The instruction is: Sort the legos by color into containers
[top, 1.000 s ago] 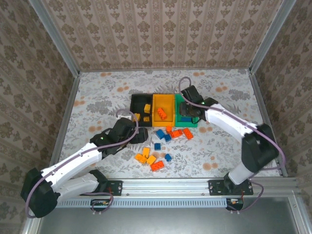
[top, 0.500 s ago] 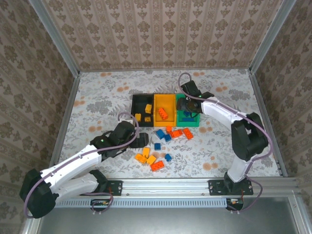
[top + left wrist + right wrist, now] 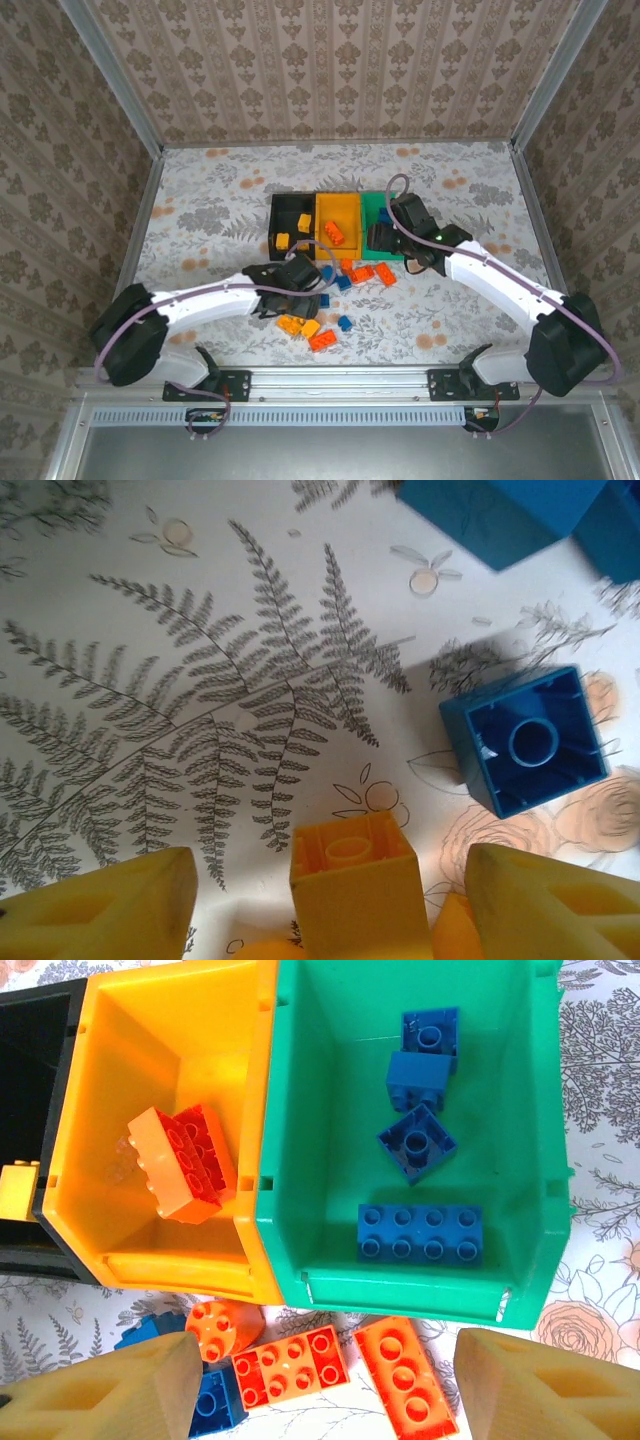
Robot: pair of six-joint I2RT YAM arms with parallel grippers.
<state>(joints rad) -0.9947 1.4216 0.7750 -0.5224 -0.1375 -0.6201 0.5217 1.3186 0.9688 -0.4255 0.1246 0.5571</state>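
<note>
Nearest the arm bases: small yellow-orange studded plastic bricks [image 3: 290, 323], a red-orange brick [image 3: 322, 341] and a small blue brick [image 3: 344, 322] lie loose on the fern-and-flower patterned table [image 3: 200, 200].
Left gripper [image 3: 330, 890]: low over the loose bricks, jaws apart, one finger on each side of a yellow brick [image 3: 352, 870]. A gap shows on both sides, so it is not gripping.
Beside that brick: an upturned blue brick [image 3: 525, 742] rests on the table, hollow underside facing up.
Middle of the table: flat red-orange bricks [image 3: 292, 1365] and a dark blue brick [image 3: 215, 1400] lie just in front of the bins.
Right gripper [image 3: 328, 1360]: above those bricks at the bins' near edge, fingers wide apart, holding nothing.
Green plastic bin [image 3: 310, 1160]: right end of the row, four blue bricks [image 3: 420, 1232] inside.
Yellow-orange bin [image 3: 150, 1020]: middle of the row, joined to the green one, with red-orange and lighter orange bricks [image 3: 180, 1165] inside.
Black bin [image 3: 285, 210]: left end of the row, three yellow bricks [image 3: 282, 240] inside.
</note>
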